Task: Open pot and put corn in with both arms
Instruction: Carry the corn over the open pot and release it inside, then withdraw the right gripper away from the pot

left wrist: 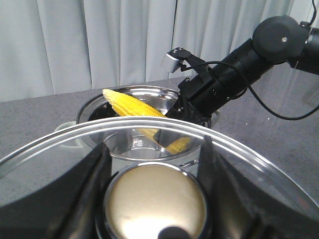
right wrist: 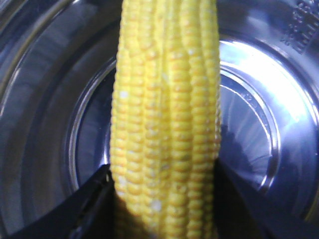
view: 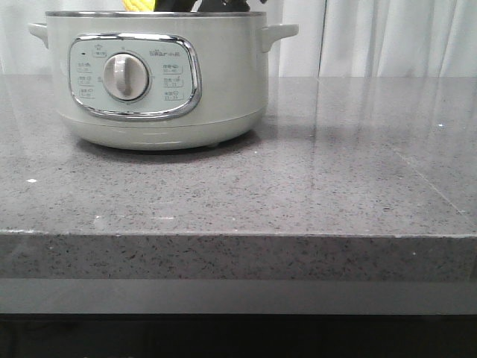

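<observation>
The pot [view: 160,78] stood uncovered on the grey tabletop [view: 313,186], control dial facing the front camera. Its lid [left wrist: 149,149] was held away from the opening by the left pincer [left wrist: 154,199], whose fingers were closed on either side of the round lid knob [left wrist: 154,206]; holding the lid aside kept the opening free for the other arm.

The right pincer [right wrist: 167,199] gripped the corn [right wrist: 167,124] near one end, its two dark fingers pressed against opposite sides of the cob. The right arm [left wrist: 234,69] reached down over the steel rim, and the corn sat tilted in the opening, one end above the rim and the gripped end lower inside. The right wrist view showed the bare steel bottom of the pot directly behind the cob, so the corn appeared positioned for release. The corn was not yet seen resting on the bottom.
</observation>
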Action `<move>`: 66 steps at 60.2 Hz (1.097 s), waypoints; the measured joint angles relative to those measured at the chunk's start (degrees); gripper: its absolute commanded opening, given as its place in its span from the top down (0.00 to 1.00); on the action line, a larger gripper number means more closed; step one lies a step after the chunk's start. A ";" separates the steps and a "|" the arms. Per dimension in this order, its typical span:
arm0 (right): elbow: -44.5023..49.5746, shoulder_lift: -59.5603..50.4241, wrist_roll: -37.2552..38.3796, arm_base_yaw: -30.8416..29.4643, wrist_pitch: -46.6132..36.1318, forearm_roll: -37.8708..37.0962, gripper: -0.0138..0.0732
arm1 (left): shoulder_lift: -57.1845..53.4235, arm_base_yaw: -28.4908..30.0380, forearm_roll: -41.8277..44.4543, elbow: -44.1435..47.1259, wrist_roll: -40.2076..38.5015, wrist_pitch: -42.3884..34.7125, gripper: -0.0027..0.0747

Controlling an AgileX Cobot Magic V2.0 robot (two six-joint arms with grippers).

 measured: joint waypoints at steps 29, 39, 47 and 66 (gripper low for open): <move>-5.62 -1.80 0.00 0.00 5.43 -0.76 0.17 | 0.00 0.00 0.00 0.00 0.00 0.00 0.77; -6.38 -7.55 1.82 0.00 11.80 -1.62 0.17 | 0.00 0.00 0.00 0.00 0.00 0.00 0.77; -4.49 -13.69 3.58 0.00 13.32 -1.86 0.17 | 0.00 0.00 0.00 0.00 0.00 -0.10 0.77; 22.10 -31.84 4.17 0.00 3.20 -1.86 0.17 | 0.00 0.00 0.00 0.00 0.00 -0.10 0.77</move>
